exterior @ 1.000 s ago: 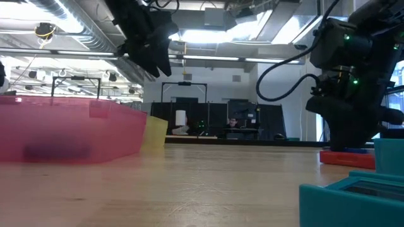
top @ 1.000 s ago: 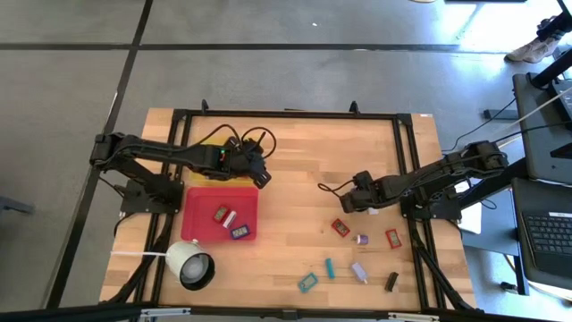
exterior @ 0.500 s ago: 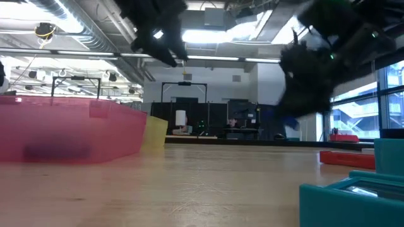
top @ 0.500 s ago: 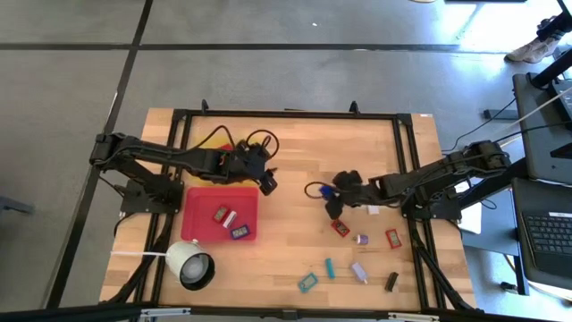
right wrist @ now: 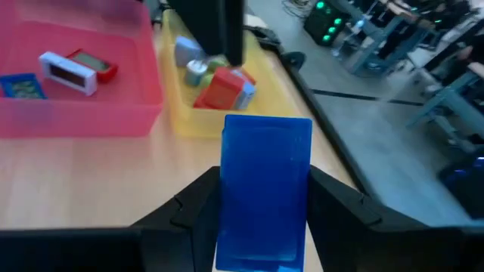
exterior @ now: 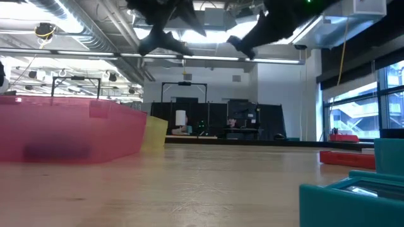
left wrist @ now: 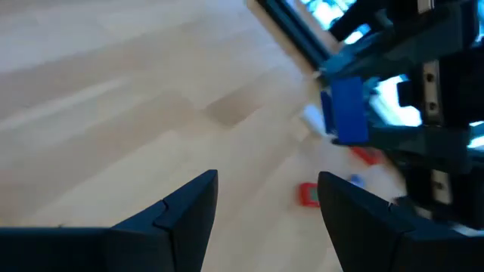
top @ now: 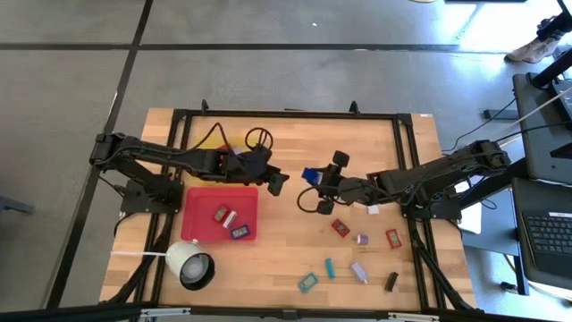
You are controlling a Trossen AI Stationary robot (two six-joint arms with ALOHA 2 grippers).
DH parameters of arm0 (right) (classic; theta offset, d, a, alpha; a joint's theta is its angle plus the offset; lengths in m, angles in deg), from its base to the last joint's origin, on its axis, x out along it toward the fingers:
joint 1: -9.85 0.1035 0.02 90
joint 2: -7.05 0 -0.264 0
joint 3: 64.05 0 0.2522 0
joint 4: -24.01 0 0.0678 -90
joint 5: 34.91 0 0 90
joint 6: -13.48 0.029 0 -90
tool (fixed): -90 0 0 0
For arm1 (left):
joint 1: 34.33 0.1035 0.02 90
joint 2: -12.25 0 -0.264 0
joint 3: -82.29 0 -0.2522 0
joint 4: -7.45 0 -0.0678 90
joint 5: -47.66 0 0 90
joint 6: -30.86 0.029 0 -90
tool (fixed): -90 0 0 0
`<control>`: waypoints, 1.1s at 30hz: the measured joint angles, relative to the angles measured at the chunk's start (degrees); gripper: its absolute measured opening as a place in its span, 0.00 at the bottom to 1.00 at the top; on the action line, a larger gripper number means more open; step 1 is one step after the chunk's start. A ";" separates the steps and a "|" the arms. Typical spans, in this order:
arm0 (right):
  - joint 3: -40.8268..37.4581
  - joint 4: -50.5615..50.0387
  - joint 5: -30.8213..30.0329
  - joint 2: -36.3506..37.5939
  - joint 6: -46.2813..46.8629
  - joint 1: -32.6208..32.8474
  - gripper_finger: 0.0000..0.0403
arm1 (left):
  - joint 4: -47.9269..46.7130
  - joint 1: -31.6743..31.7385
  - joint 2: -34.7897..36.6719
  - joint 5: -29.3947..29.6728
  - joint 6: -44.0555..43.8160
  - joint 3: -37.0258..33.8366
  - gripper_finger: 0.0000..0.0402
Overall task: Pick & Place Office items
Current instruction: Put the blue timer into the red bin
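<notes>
Leftmost, the white cup-like thing [top: 190,265] with its cord sits at the table's near left corner, and just beyond it lies the red tray [top: 201,224], holding three small office items [top: 230,219]. Behind that tray a yellow tray [right wrist: 185,121] shows in the right wrist view with a few more pieces in it; the left arm hides most of it from above. The left gripper [top: 276,182] hangs over bare wood just right of the red tray, fingers spread and empty, pointing toward the table's middle.

Facing it from the right, the right gripper [top: 315,177] is raised above the table centre with its fingers pinching a flat blue block [top: 309,174]; the block stands upright between the pads and sticks out well past them. The two grippers are near each other but apart.

Further right and nearer, the rest of the loose pieces [top: 349,255] lie scattered on the wood: red, purple, teal and black ones.

My worry is the crossing. If the right arm carries on toward the trays, it could strike the left gripper waiting in its path. Also, the grip looks shallow, so a knock could twist the block loose short of a tray.
</notes>
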State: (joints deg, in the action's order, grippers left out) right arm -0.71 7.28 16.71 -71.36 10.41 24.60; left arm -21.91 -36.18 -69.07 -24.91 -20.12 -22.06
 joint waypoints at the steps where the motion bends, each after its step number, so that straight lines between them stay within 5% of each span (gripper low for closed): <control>1: 1.29 -1.97 -0.78 0.00 -0.02 0.00 0.41 | 0.99 0.00 0.00 -1.01 -0.90 0.00 0.56; 13: 4.47 -5.68 -1.68 -0.04 -0.80 -0.37 0.41 | 17.62 -0.76 -4.05 -6.86 -1.88 0.00 0.56; 33: 4.51 -3.06 -1.09 -2.34 -2.11 -0.44 0.41 | 21.97 3.61 -7.24 -8.52 -0.84 -0.03 0.56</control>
State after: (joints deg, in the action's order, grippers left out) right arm 3.80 4.22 15.62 -73.70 8.30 24.16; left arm 0.05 -32.57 -76.31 -33.43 -20.96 -22.09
